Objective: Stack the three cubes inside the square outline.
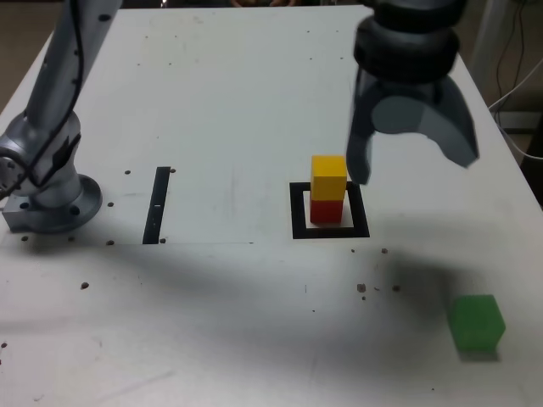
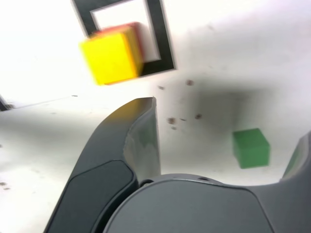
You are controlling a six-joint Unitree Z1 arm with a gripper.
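You have 2 cubes stacked and 1 to go; the yellow cube sits on the red cube, and the red one stands within the square outline; the green cube lies on the white table well apart from them, toward the near edge at the exterior view's right.

Your likeliest trouble is the stack itself; the pincer hangs above the table close to those 2 cubes in the exterior view, so if you swing or lower it on the stack's side, a finger could clip the yellow cube and topple it; rise clear before you travel, and come back from above. Your next risk is the pick; in the wrist view the green cube shows between the 2 fingers but nearer to 1 of them, so a descent without centring could land a fingertip on its top or shove it along the table; its faces may also sit askew to the pads, and it could then twist as you close. Last, a hasty or off-centre release on top could tip all 3.

As for the pincer, it is released and spread wide, with a broad gap between its 2 fingers; it holds nothing and touches neither cube nor table.
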